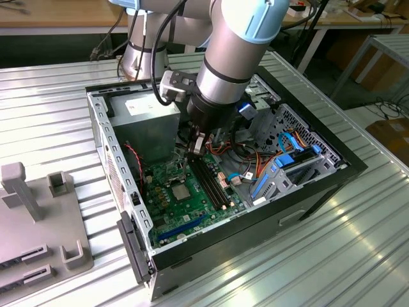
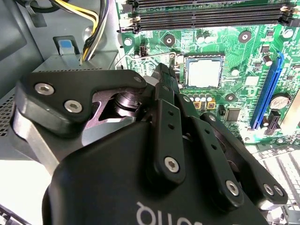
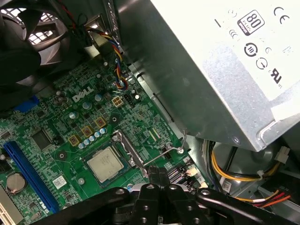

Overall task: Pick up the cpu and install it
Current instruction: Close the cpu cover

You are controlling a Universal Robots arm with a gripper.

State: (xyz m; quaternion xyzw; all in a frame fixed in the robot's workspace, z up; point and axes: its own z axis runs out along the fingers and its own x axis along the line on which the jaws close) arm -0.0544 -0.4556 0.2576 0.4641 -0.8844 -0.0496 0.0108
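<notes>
Black linkage plates and bolted finger arms of the gripper [image 2: 164, 79] fill the near field in both wrist views; its two fingers [image 3: 157, 174] are drawn together with no gap visible between them and nothing is held. In the exterior view the gripper [image 1: 195, 146] hangs inside the open black desktop computer case [image 1: 332, 167], which lies on its side on the ribbed metal table [image 1: 51, 115].

Beside the gripper stands the large grey sheet-metal power supply box [image 3: 220, 70], its bundle of yellow, orange and black wires [image 3: 234, 176] running close to the fingers. Below the gripper lies the green motherboard [image 3: 70, 117]. Long black memory slots [image 2: 206, 16] run on the far side of the socket from the fingertips in the second wrist view, and a blue expansion slot [image 2: 268, 89] lies well to one side.

The small flat square cpu with a dull grey metal top [image 3: 105, 163] sits flat in its socket on the motherboard, top face upward, just beyond the fingertips and not touching them. Being square, it has no distinct long axis; its edges lie parallel to the socket edges. The silver hinged socket frame [image 3: 126, 147] stands raised along one edge of the cpu, and the thin wire socket lever [image 3: 161, 157] reaches from it toward the fingertips.
</notes>
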